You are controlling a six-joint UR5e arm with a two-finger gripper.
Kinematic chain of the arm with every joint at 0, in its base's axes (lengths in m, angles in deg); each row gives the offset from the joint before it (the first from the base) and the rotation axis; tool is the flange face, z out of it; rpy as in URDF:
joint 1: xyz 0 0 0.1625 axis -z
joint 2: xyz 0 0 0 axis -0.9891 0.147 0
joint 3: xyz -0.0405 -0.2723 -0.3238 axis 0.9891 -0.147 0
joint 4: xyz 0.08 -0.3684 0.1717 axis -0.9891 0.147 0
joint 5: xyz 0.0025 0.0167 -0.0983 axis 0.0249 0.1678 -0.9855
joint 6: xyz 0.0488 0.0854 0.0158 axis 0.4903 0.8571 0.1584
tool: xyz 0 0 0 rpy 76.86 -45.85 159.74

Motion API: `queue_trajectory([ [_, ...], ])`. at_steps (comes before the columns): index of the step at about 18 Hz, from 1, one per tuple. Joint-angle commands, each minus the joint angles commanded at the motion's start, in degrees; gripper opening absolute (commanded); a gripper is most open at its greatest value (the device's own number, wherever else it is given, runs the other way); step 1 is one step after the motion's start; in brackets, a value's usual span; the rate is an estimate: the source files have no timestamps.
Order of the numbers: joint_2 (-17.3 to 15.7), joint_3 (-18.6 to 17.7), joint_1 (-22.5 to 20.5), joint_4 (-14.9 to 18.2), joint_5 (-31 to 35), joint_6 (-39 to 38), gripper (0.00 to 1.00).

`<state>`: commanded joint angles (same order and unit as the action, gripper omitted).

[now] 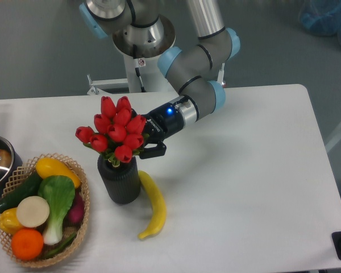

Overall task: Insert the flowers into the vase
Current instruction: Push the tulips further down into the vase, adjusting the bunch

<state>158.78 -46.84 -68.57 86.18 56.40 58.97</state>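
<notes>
The flowers point(116, 129) stand w/ stems in the vase point(120, 181), near the desk point(244, 187) left-front part. The pincer point(148, 139) is just behind the bunch; cannot tell if clamped. Banana point(154, 205) touches the vase.

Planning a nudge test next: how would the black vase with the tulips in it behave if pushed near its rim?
The vase is an upright cylinder, so it would probably tip rather than slide. The flowers spread wider than its mouth, likely making it top-heavy. The banana beside it might stop a rightward push.

Flowers point(116, 130) glossy red — vase point(120, 181) matte black, ribbed.
</notes>
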Motion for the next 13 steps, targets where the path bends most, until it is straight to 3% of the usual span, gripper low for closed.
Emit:
queue_trajectory([
  [13, 0.8, -0.5, 0.0, 0.0, 0.0, 1.6, 0.46],
])
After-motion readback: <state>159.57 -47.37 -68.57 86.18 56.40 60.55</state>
